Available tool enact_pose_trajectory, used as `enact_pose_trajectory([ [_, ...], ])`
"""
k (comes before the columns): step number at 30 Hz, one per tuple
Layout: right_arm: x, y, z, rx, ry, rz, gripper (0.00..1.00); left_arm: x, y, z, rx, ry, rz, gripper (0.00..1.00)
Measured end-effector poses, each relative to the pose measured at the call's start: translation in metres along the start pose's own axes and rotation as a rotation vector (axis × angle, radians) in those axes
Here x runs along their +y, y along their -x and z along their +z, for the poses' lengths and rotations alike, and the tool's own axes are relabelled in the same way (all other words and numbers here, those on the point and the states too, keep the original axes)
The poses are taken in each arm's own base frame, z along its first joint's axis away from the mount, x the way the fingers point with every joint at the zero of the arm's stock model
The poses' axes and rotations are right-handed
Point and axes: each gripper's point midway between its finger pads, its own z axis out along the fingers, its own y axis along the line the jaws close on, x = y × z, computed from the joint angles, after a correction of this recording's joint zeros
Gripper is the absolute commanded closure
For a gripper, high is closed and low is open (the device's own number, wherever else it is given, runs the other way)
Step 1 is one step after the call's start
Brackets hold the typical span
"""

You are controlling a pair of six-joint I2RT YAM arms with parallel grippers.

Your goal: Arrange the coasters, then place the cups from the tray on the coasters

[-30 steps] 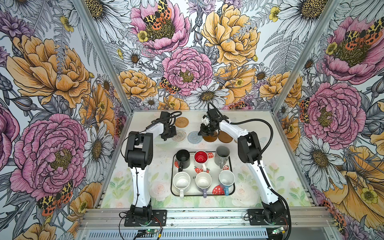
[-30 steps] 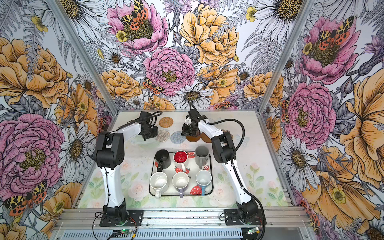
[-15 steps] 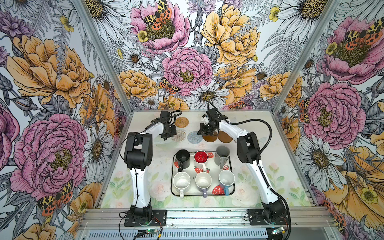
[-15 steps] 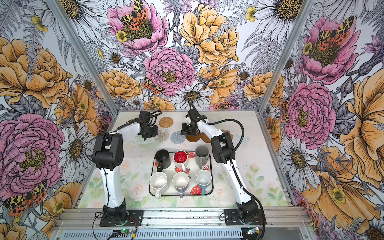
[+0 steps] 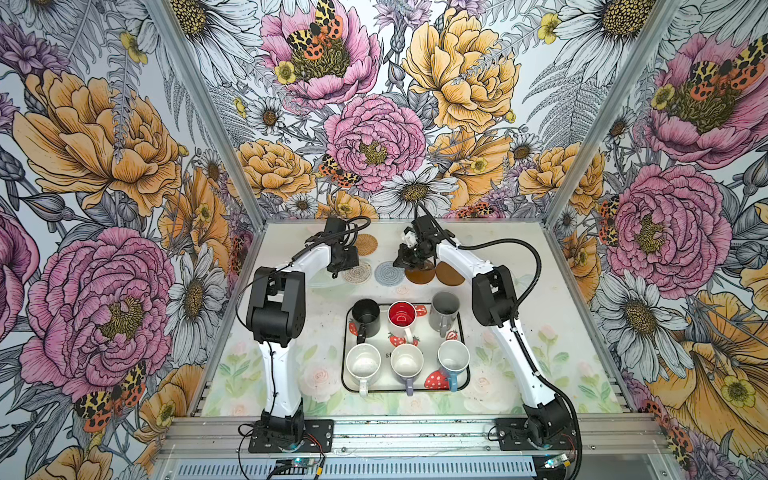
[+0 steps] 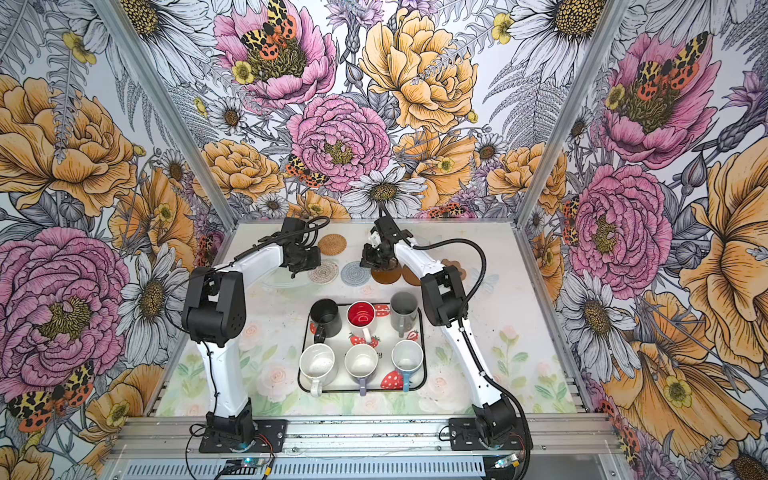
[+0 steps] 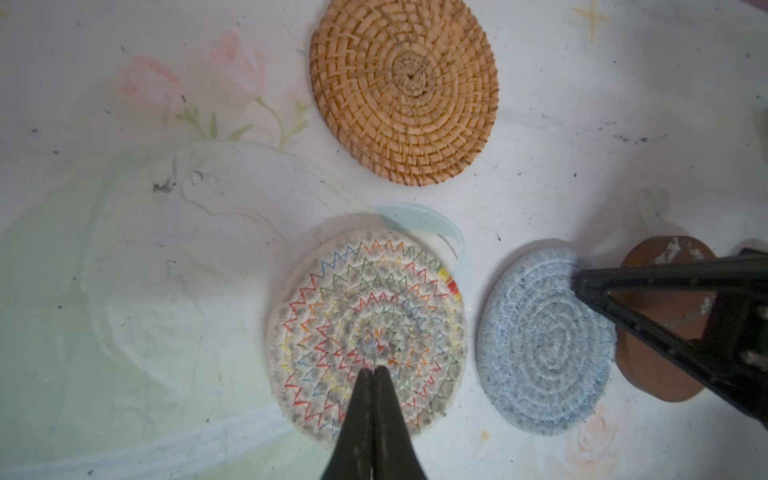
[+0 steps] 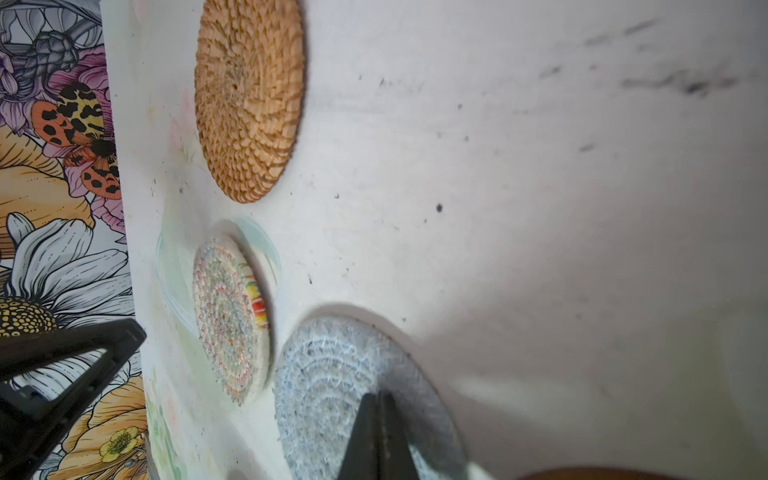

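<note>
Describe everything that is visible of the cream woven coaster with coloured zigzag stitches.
The cream woven coaster is a round flat mat of coiled cord, cream flecked with grey, sewn with rings of rainbow zigzag thread; a small red, yellow and green tab sits on its rim. It lies flat on the table, in the far part, apart from the grey-blue coaster beside it and the rattan coaster behind it. The shut left gripper points at its middle; it does not touch it.

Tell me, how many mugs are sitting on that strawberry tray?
6, all on the tray. Back row, left to right: black mug, red-lined mug, grey mug. Front row: white mug, lilac mug, light blue mug. None seems hidden.
</note>
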Motion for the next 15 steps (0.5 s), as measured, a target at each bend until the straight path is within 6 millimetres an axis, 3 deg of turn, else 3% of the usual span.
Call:
enact_pose_trajectory([
  [15,0.003,0.015,0.007,-0.036,0.022,-0.001,1.00,-0.009,-0.003,0.001,0.007,-0.019,0.013,1.00],
])
